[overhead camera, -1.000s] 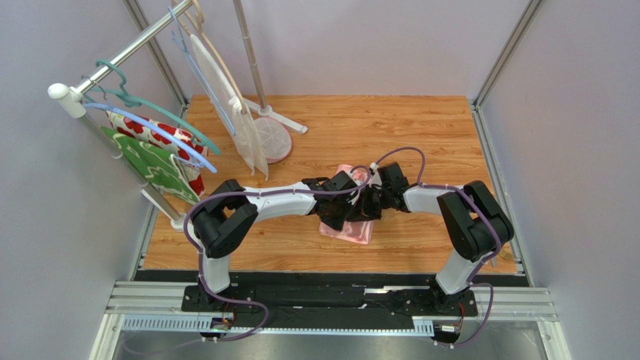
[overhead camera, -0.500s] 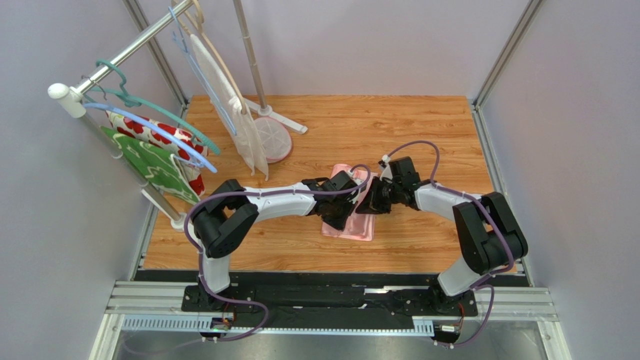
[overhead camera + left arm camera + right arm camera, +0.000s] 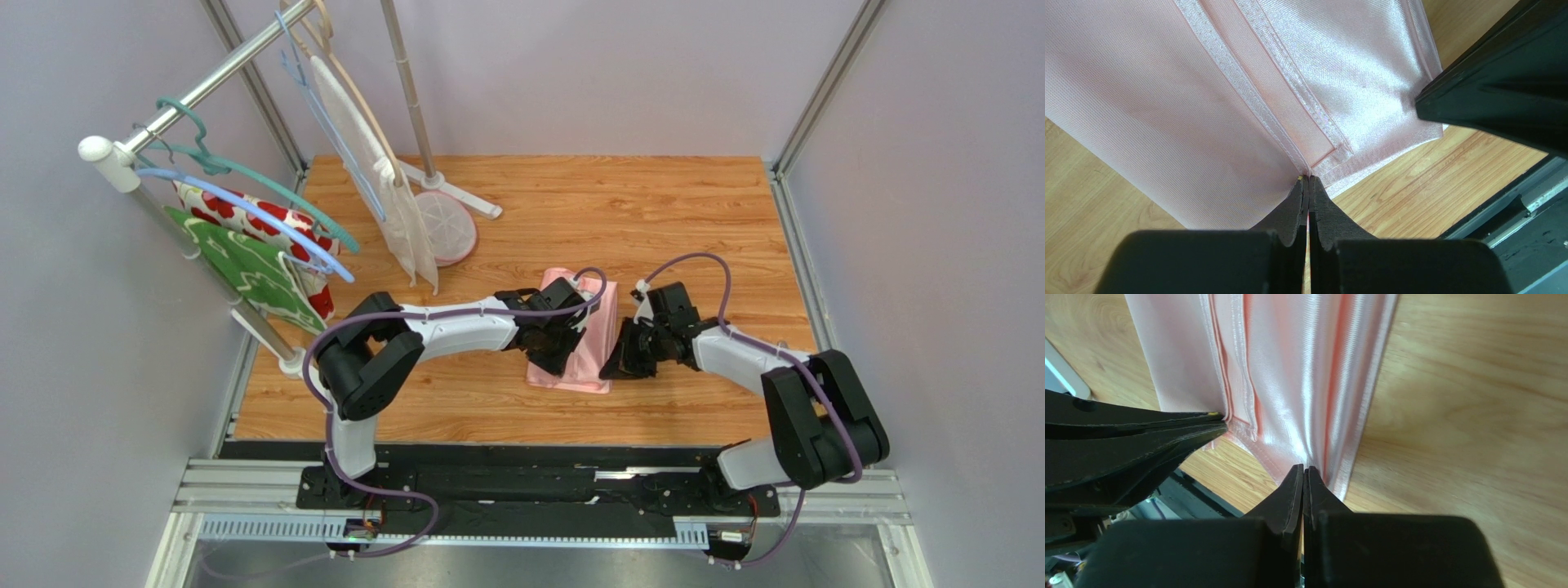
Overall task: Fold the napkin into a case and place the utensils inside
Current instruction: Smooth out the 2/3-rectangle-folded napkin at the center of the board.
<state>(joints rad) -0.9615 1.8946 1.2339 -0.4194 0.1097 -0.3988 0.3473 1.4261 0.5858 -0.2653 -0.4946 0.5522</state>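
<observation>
Fingers of the left gripper (image 3: 555,352) and the right gripper (image 3: 622,358) are seen from the top view clenched at the near end of the napkin (image 3: 594,321), one near the middle of its near edge and the other at its 4 o'clock corner. The cloth is laid as a narrow folded strip mid-bench (image 3: 687,221).

From the left wrist, the shut tips are seen pinching the hem where the layers meet (satin face up).

From the right wrist, the tips are closed on the near hem at 6 o'clock, with creases running to them. The left fingers enter at 9 o'clock.

Folding is judged to be in hand, and no utensils are seen. A release by the left gripper is called for next, so that the layers are not pulled askew.
</observation>
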